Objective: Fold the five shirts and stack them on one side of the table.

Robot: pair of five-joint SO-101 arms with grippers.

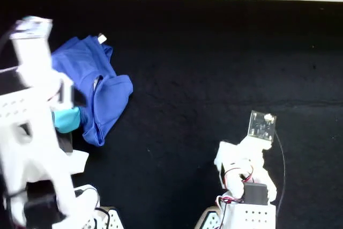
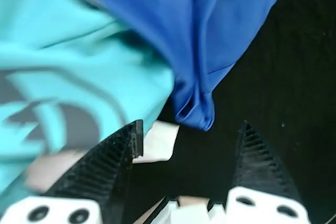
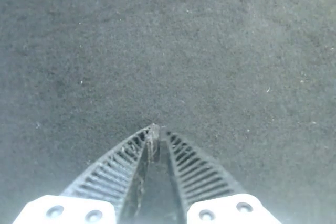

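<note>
The left tool (image 2: 191, 130) stands wide, its two black ribbed jaws well apart with nothing gripped between them, and it hangs just above the cloth. Close under one jaw lies a teal shirt (image 2: 79, 72) with a grey print, and over its far edge lies a blue shirt (image 2: 210, 24), whose folded corner ends close to the gap between the jaws. Beside that corner sits a small white piece (image 2: 160, 141), and what it is cannot be told. Past the blue cloth the black worktop (image 2: 299, 66) shows bare. From the high view the left arm (image 1: 32, 105) rises over the left side of the worktop (image 1: 214, 52). The blue shirt (image 1: 96, 87) lies crumpled just beside it, with a white tag (image 1: 102, 38) at its far end, and a bit of the teal shirt (image 1: 67, 120) shows from beneath it next to the arm. The right tool (image 3: 156, 130) is closed, its jaw tips meeting with nothing between them, above bare black worktop (image 3: 157, 35). The right arm (image 1: 244, 170) sits folded at the near edge, right of centre, well apart from both shirts
</note>
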